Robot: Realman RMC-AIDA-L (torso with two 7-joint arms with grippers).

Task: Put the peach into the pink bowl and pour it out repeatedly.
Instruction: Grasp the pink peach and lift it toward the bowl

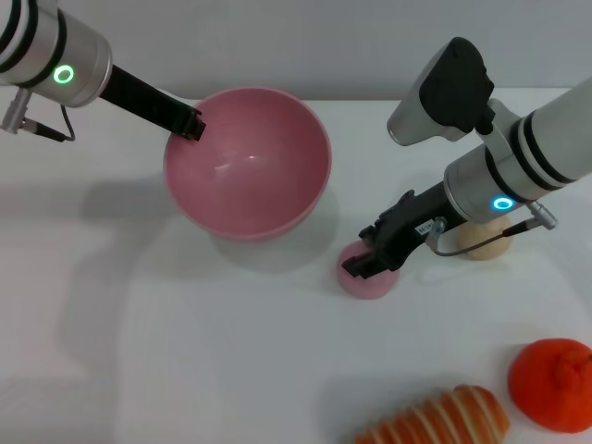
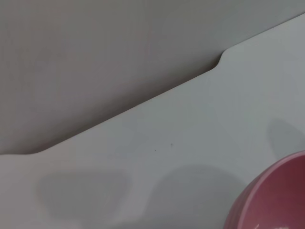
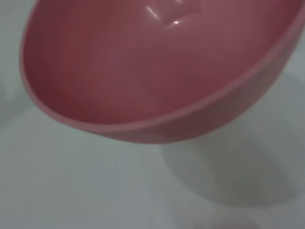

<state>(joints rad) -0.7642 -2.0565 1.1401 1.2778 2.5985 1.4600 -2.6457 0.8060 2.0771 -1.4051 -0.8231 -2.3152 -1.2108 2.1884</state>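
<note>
The pink bowl (image 1: 250,166) hangs above the white table, tilted with its mouth toward the right arm, and its inside is empty. My left gripper (image 1: 192,125) is shut on the bowl's far left rim. The bowl's wall (image 2: 274,200) fills one corner of the left wrist view. In the right wrist view the bowl (image 3: 143,71) floats over its own shadow. The peach (image 1: 368,283) rests on the table to the right of the bowl. My right gripper (image 1: 363,264) is down on the peach's top and covers its upper part.
A beige ball (image 1: 486,242) sits just behind the right arm. An orange-red fruit (image 1: 553,384) and a striped bread roll (image 1: 435,418) lie near the table's front right. The table's edge (image 2: 143,107) runs close behind the bowl.
</note>
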